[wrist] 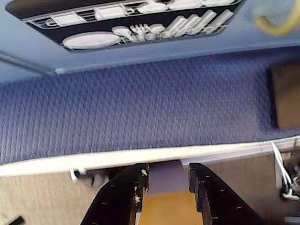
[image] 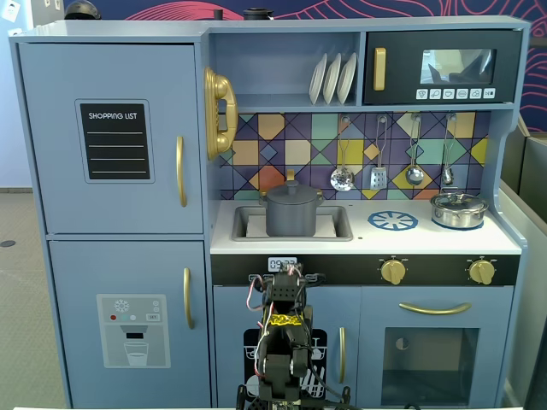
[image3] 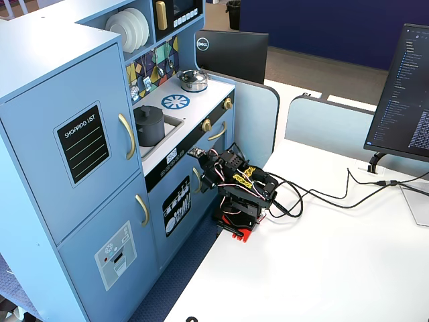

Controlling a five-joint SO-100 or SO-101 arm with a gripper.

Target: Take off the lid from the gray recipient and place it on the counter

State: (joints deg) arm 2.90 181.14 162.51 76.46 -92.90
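Two black fingers fill the bottom of the wrist view, the gripper [wrist: 166, 180] set narrowly apart with nothing between the jaws; beyond them I see blue carpet and the dishwasher print [wrist: 126, 21] on the kitchen's lower door. From where I stand the arm [image3: 241, 191] sits folded low on the white table [image3: 322, 268], just in front of that door and well below the counter [image: 367, 239].

Nothing of the task looks started, I'd say; this is the resting pose ahead of the reach. Next the arm would need to rise above the counter edge, stretch in over the sink, open the jaws wider and come down on the knob from above.

Further back, the pot [image: 291, 218] stands upright in the recessed sink [image: 335, 224] at the counter's left end in a fixed view, its long axis vertical. On it rests the lid [image: 291, 194], flat and level, knob pointing straight up. I can't quite make out whether it sits fully seated all round, the view being small.

Right of the sink is the blue burner print [image: 393, 220], bare, a likely spot for setting the lid down. Past it stands the silver pot [image: 458, 210].
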